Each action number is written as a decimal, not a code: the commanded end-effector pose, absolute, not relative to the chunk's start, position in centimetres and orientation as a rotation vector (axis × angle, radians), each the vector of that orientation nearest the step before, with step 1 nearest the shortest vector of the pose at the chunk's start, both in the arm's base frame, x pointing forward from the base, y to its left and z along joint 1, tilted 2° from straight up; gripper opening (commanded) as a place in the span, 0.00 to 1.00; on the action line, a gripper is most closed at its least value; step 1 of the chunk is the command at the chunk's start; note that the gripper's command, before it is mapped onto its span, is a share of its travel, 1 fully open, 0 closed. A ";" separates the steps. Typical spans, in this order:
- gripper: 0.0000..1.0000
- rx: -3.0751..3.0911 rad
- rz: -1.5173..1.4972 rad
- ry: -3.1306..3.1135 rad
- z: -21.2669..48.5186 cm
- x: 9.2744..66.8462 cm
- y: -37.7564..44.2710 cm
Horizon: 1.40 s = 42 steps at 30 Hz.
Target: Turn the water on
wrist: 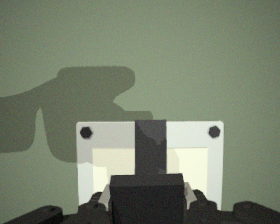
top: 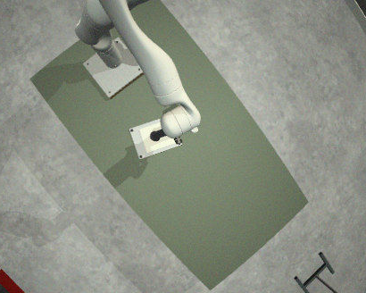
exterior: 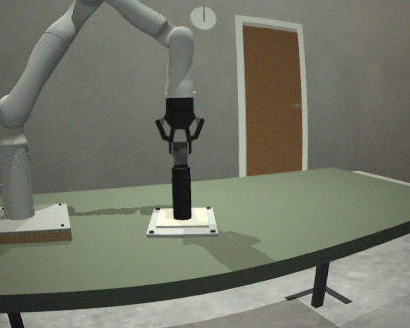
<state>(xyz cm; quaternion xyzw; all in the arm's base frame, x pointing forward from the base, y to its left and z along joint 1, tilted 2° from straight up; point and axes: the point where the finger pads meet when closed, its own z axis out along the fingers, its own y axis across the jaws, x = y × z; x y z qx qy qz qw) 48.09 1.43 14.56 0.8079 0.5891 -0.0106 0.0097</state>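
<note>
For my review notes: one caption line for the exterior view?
White arm's black gripper shut on the grey lever atop the upright black tap, mounted on a white plate.

1. Pale grey-white arm [exterior: 37, 65] of smooth, rounded tubular segments, joined by bulbous elbows with faint seam lines.
2. Thick cylindrical lowest segment, mounted on a square light-grey base plate [exterior: 57, 220] with dark corner screws and a brown underside edge.
3. Black wrist collar below the last white link.
4. Black gripper [exterior: 180, 146] with angular linkage bars splayed outward and grey inner pads [exterior: 179, 147].
5. No visible cables or markings.
</note>
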 end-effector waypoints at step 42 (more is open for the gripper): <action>0.76 2.523 -0.028 1.833 15.0 48.1 1.2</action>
